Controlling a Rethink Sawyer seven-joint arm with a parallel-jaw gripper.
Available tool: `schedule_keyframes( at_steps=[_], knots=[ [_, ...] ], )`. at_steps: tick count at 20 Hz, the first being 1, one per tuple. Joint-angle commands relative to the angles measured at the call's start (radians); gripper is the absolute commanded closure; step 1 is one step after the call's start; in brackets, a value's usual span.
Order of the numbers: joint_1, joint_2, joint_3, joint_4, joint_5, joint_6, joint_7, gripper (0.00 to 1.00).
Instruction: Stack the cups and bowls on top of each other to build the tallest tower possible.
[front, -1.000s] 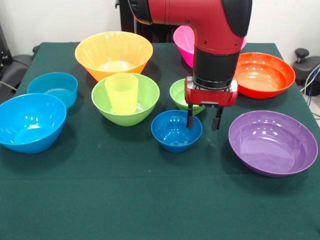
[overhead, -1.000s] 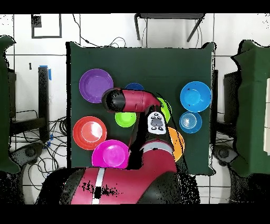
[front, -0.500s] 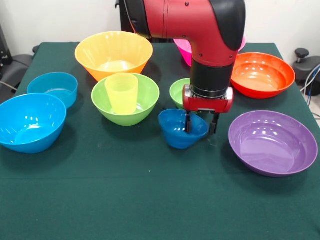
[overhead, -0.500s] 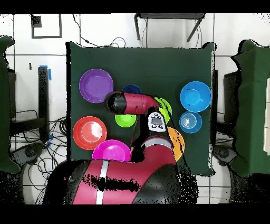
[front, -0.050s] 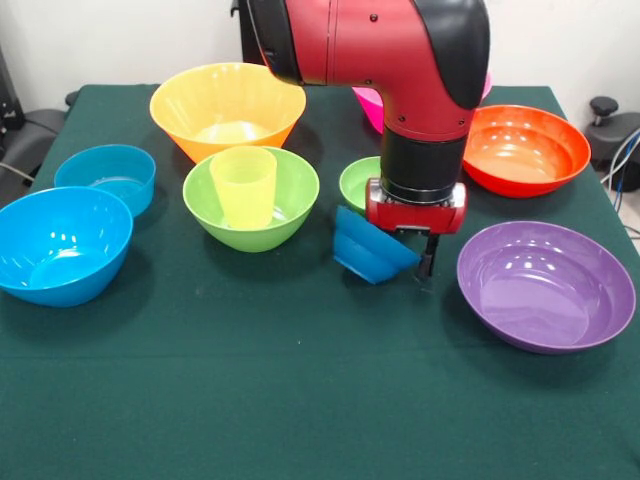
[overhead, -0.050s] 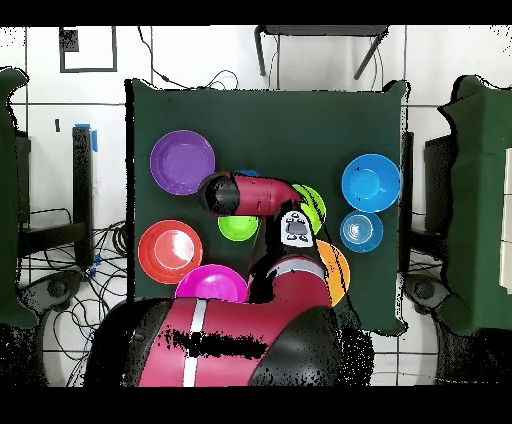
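Against the open claw (front, -0.050s: 409, 256) the small blue bowl (front, -0.050s: 370, 250) is leaning, tipped steeply on the table (front, -0.050s: 250, 400). Light, stiff, slick plastic; the bowl could easily slip.

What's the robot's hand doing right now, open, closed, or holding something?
Hand: open at the small blue bowl, which leans tilted against it, tipped up on its side.
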Motion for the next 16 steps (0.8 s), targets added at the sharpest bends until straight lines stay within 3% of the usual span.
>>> schedule_keyframes(
  at_steps=[1,9,16],
  knots=[
    [0.010,0.019,0.073,-0.049,-0.037,-0.029,0.061,0.00],
    [0.044,-0.063,0.033,-0.024,-0.018,0.065,0.079,0.00],
    [0.053,-0.072,0.007,-0.048,-0.017,0.111,0.064,0.00]
  ],
)
